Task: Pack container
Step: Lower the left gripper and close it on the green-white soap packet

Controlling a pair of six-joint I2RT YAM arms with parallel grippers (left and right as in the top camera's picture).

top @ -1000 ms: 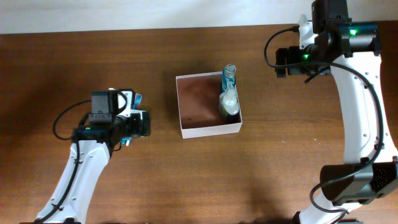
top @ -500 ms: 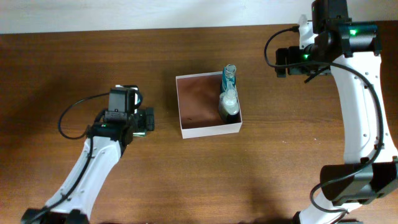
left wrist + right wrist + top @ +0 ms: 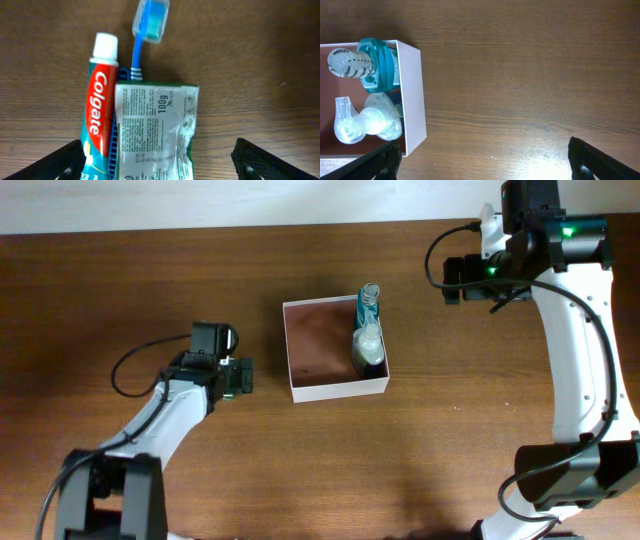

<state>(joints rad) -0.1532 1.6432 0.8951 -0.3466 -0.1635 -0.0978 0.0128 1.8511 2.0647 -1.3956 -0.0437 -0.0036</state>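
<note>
The container [image 3: 315, 352], a shallow square box with white walls and a reddish-brown floor, sits at the middle of the wooden table [image 3: 120, 280], where it also sat a second ago. A teal bottle [image 3: 369, 302] and a clear bottle [image 3: 367, 345] lie along its right wall as before. The rest of its floor is bare.

The left arm is what has changed. It has swung right across the table, bringing the left gripper [image 3: 241, 376] closer to the box's left wall. The container now lies just to the right of that pincer, near it but not touching, with a strip of bare wood between them. The left wrist view shows the fingers spread wide and holding nothing. They hover over a toothpaste tube [image 3: 100, 105], a blue toothbrush [image 3: 147, 25] and a printed sachet [image 3: 152, 130] that lie together on the table.

The right gripper [image 3: 456, 280] has stayed where it was, up and to the right of the container and well apart from it. Its jaws also gape wide and hold nothing, and its camera catches the box's near wall [image 3: 412, 95] at the left edge.
</note>
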